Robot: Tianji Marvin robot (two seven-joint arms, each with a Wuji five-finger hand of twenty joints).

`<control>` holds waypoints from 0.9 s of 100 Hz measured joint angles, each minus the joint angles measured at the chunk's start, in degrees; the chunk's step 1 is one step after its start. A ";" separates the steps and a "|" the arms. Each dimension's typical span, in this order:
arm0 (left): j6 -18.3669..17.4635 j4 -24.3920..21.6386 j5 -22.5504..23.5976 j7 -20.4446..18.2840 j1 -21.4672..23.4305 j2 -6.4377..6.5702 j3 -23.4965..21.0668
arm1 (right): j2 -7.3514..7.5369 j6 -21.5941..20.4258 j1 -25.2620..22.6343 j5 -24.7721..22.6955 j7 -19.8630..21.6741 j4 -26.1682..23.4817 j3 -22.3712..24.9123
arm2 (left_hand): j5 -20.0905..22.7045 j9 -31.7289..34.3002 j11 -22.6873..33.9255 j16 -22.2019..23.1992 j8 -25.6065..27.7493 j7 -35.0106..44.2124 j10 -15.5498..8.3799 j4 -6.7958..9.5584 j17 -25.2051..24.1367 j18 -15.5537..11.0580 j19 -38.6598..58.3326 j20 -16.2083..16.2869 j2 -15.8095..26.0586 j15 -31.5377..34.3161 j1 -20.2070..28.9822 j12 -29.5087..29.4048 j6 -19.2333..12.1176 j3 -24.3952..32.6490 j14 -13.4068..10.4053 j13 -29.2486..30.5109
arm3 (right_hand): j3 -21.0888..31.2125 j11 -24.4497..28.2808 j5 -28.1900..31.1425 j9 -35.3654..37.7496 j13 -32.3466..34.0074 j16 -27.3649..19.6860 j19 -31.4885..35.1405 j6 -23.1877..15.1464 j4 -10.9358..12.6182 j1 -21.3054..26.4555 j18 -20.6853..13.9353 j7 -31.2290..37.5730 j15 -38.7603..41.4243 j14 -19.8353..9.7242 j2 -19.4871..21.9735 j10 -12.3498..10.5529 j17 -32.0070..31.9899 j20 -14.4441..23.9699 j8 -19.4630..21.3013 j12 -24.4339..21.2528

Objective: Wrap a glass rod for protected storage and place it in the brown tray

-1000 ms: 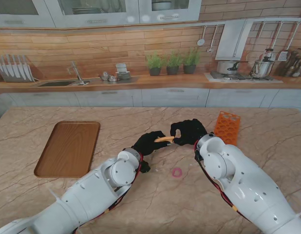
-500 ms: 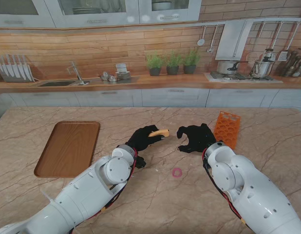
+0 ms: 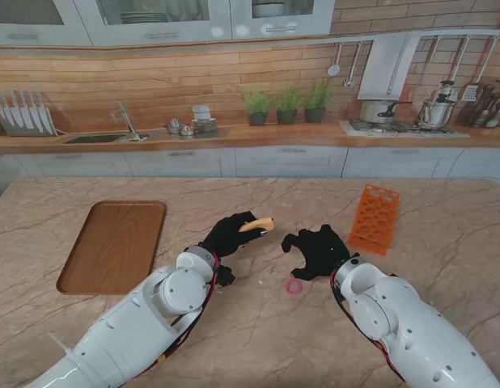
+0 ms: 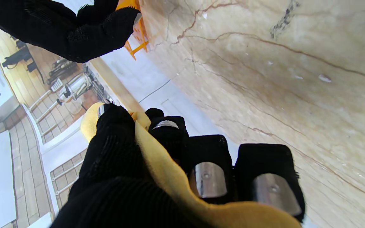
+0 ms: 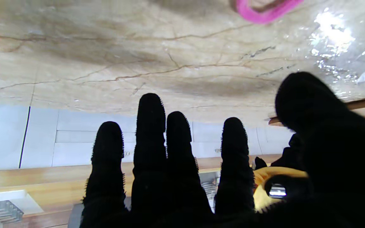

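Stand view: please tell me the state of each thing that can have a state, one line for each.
left hand: shut on the yellow wrapped rod
right hand: open, holding nothing
brown tray: holds nothing
pink ring: flat on the table, beside the right hand
orange rack: on the table, untouched

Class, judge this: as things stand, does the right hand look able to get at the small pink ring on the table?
Probably yes: the right hand is open, holding nothing, beside the pink ring, with only bare table between.
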 measured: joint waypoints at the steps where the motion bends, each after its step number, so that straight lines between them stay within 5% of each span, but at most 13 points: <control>1: 0.03 -0.14 0.07 -0.03 0.13 0.05 -0.07 | 0.03 0.07 -0.04 0.00 -0.08 0.01 -0.06 | 0.00 0.00 0.00 0.00 0.00 0.00 0.00 0.00 0.00 0.01 0.00 0.00 0.00 0.00 0.00 0.00 0.00 0.00 0.01 0.00 | 0.64 -0.08 -0.31 -0.31 -0.24 -0.01 -0.01 0.29 0.11 0.14 -0.04 -0.21 0.00 -0.06 -0.35 -0.03 0.00 0.00 -0.05 0.00; 23: 0.78 -3.79 2.40 -1.37 2.62 1.43 -1.58 | 0.29 1.42 -0.77 -2.33 -3.38 1.00 -1.91 | 0.00 0.00 0.00 -0.01 -0.01 -0.21 0.03 0.01 0.00 0.16 0.00 0.05 0.00 0.01 0.01 -0.01 0.27 0.01 0.12 0.00 | 3.79 2.55 -6.09 -7.52 -3.53 -0.70 -0.01 5.93 -0.01 0.09 -1.32 1.07 0.09 -1.24 -1.70 -0.11 -0.63 -0.01 -1.52 0.12; 90: 0.62 -7.41 6.06 -3.73 5.46 3.78 -4.01 | 0.60 5.32 0.33 -4.88 -7.62 5.58 -6.92 | 0.00 0.56 0.54 -0.07 -0.11 -0.22 0.06 0.02 0.00 0.28 0.00 1.56 -0.05 0.48 0.03 -0.08 1.45 0.05 0.19 0.05 | 5.66 5.63 -8.13 -10.24 -4.11 -1.55 2.32 6.83 1.24 0.11 -2.07 3.74 1.43 -1.69 -1.25 0.65 -0.69 -0.87 -2.60 0.72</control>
